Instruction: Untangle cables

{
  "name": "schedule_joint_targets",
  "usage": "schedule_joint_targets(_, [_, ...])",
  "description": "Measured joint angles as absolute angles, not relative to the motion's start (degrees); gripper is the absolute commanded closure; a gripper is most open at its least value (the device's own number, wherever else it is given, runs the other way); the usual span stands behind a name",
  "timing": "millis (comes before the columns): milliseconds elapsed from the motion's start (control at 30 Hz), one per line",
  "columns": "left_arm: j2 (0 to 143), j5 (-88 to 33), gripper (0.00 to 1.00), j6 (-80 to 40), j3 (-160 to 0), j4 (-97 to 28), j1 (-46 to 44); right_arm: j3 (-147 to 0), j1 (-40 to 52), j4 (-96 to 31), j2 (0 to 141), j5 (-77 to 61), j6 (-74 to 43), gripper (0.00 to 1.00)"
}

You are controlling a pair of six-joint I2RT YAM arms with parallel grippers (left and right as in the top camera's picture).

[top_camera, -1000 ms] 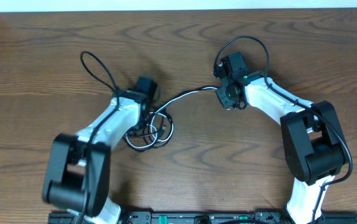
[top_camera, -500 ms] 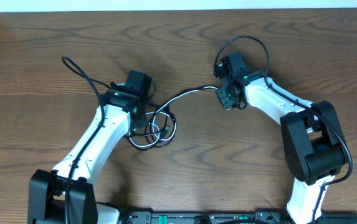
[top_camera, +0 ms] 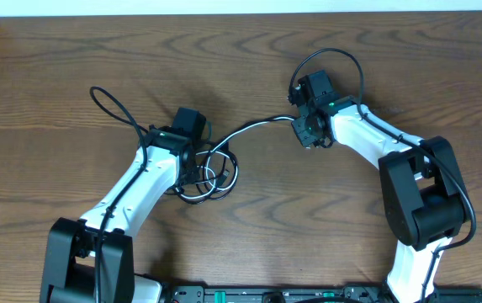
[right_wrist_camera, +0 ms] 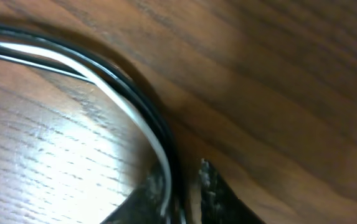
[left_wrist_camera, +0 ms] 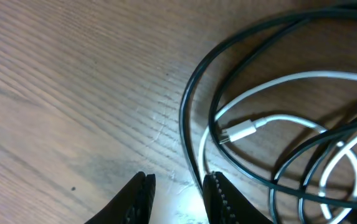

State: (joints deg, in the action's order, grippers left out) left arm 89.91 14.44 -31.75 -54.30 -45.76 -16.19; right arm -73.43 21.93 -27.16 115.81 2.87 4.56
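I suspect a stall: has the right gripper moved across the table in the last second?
No. The right gripper sits at the same spot against the wood grain and the far edge of the table as before.

Brown wood-grain table (top_camera: 55,67)

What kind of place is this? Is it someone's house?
Probably a robot workbench in a lab, not a home, though I can't be sure. Two robot arms, the left arm and the right arm, stand at a wooden table, with a tangle of cables between them.
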Motion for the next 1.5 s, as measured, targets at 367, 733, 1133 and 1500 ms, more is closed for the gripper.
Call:
schedule_joint_targets(367, [89.91, 10.13, 0.68, -33.04, -50.09, -43.2, -16.19, -73.45, 21.93, -27.53, 115.81, 3.42, 4.14, 0.99])
schedule_joint_targets(733, [89.91, 9.32, 0.65, -33.06, -50.09, -42.17, -16.19, -73.45, 21.93, -27.55, 115.81, 3.44, 3.95, 0.99])
schedule_joint_targets(1133, [89.91, 9.3, 0.65, -33.08, -50.09, -41.47, -16.19, -73.45, 21.93, -27.31, 115.81, 3.62, 0.62, 0.99])
schedule_joint_targets(1500, [90.19, 9.3, 0.65, -36.25, -50.09, -39.22, -16.19, -73.45, 21.93, -27.24, 115.81, 3.62, 0.43, 0.99])
